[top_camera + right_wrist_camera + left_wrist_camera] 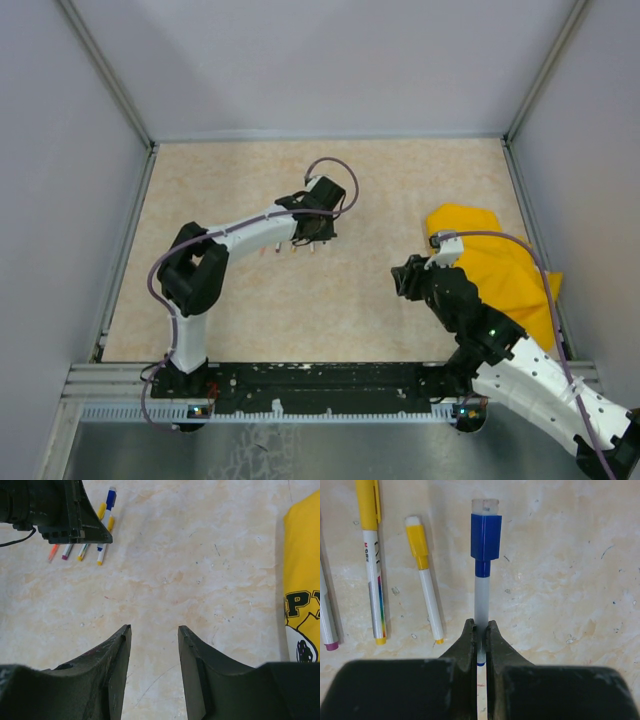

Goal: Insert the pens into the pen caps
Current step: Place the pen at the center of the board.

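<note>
Left fingers (496, 642) are clamped tight on the pale barrel of a blue-capped pen (481, 600), which pokes straight out ahead of them and is held above the tabletop (560, 580). Its blue cap (485, 537) is on the far end, well ahead of the fingertips. Off to the left of those fingers are three more pens lying roughly parallel: a short yellow-capped pen (427, 595) nearest, then a longer yellow-capped pen (372, 580) with print on the barrel, then a purple-tipped pen (326, 625) mostly cut off at the frame edge. Right fingers (112, 670) are well apart from all that, spread partway with nothing between them, hovering over bare tabletop. A yellow cloth (300, 555) sits just to their right.
</note>
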`<state>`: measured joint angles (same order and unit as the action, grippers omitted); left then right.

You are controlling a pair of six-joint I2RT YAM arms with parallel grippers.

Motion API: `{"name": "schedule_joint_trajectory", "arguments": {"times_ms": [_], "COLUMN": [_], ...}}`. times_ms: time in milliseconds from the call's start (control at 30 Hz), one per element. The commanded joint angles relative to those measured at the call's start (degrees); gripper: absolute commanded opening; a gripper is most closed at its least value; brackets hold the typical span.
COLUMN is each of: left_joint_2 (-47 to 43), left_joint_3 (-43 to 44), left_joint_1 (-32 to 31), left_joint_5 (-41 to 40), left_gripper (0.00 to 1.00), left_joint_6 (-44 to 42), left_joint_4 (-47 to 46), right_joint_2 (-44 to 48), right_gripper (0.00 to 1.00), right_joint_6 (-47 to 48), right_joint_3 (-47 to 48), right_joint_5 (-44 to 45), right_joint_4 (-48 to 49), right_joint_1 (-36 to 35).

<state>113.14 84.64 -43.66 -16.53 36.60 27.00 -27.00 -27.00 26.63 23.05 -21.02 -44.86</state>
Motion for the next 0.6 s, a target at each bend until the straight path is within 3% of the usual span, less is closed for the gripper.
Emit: {"name": "schedule_joint_trajectory", "arguments": {"times_ms": [0, 567], "left_joint_2": [1.53, 7.43], "left_joint_3": [0.56, 2.44], "left_joint_1": [-0.7, -0.72], "left_joint_5": [-1.35, -2.57], "left_gripper": [0.0, 0.08], "left_joint_6": [0.86, 2.33], "left_joint_4": [-1.48, -2.49], "right_joint_2": [0.57, 0.37], "right_gripper": [0.43, 0.43], "right_joint_6": [0.83, 0.64], "right_joint_3": [0.98, 0.94], "right_joint_5": [-0.46, -0.48], "right_joint_4": [0.54, 0.52], "right_joint_1": [-0.25, -0.23]}}
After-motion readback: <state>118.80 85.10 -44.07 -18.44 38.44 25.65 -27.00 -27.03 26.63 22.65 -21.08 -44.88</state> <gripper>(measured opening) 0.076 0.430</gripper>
